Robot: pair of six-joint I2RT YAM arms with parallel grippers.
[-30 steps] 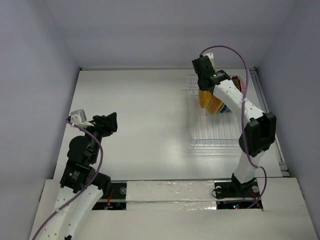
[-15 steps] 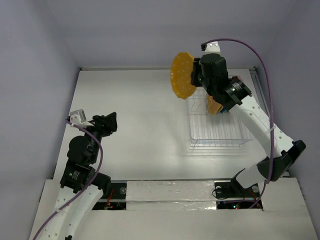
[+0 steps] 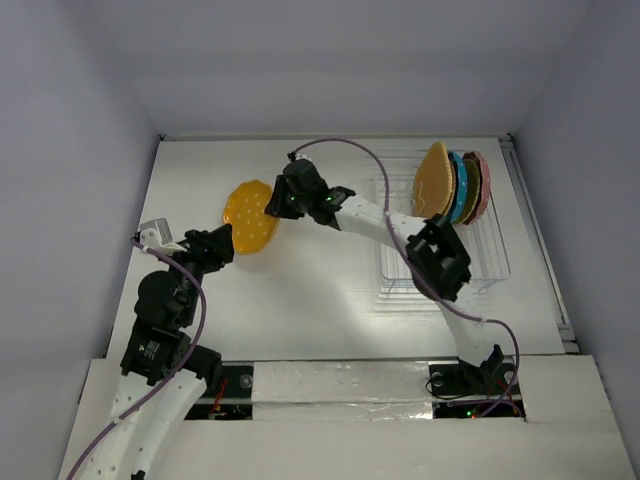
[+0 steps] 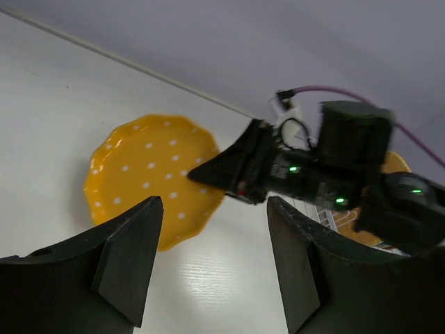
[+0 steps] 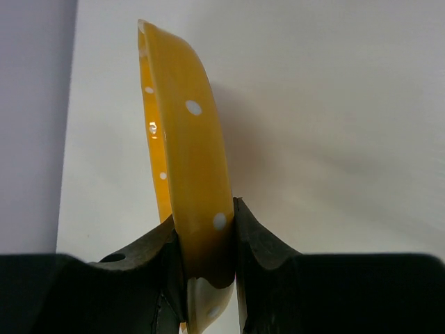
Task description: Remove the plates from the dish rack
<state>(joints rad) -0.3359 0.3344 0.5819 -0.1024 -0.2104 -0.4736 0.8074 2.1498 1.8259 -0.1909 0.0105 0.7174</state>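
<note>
My right gripper (image 3: 272,204) is shut on the rim of the yellow dotted scalloped plate (image 3: 250,217) and holds it low over the table's left middle. In the right wrist view the plate (image 5: 188,160) stands edge-on between my fingers (image 5: 261,243). The left wrist view shows the same plate (image 4: 149,174) ahead. The wire dish rack (image 3: 440,262) stands at the right with several plates upright at its far end: an orange-yellow woven plate (image 3: 433,182), a blue plate (image 3: 460,185) and a dusty pink plate (image 3: 483,180). My left gripper (image 3: 218,247) is open and empty, just near-left of the yellow plate.
The right arm (image 3: 385,218) stretches across the table from the rack side to the left middle. White walls close the table at the back and both sides.
My right gripper lifted the yellow dotted plate out of the rack, then carried it left and down towards the table near my left gripper. The left arm has not moved.
</note>
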